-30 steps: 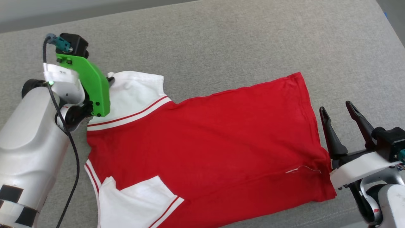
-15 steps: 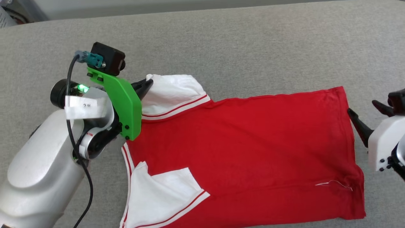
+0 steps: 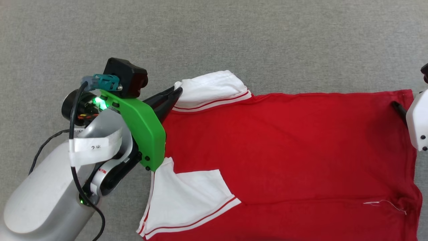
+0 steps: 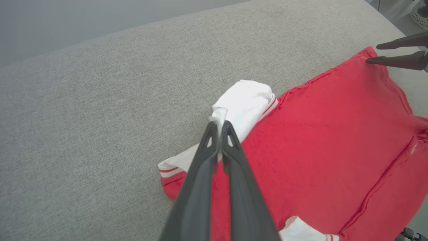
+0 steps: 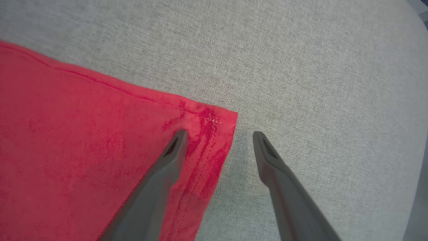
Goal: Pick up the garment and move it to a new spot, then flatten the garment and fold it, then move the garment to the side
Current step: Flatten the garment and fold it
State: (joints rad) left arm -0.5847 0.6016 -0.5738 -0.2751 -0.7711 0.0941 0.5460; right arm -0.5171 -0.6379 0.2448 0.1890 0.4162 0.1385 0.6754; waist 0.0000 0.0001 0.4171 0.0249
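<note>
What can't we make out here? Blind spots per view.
Right wrist view: right gripper open astride the garment corner; finger-to-cloth contact unclear.
Head view: right edge cuts off that gripper; bottom edge cuts off the garment's lower edge.
Left wrist view: left gripper, shut on the garment, covers the cloth beneath its fingers.
All views: the garment's underside lies hidden against the grey surface.

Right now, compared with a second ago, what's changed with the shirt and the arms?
The head view has shifted. Against the garment, the right gripper moved from beside the hem to its far corner, jaws open, one finger over the cloth, one off it. The left gripper stayed shut on the far white sleeve, now more bunched. The garment still lies spread on the grey surface.
</note>
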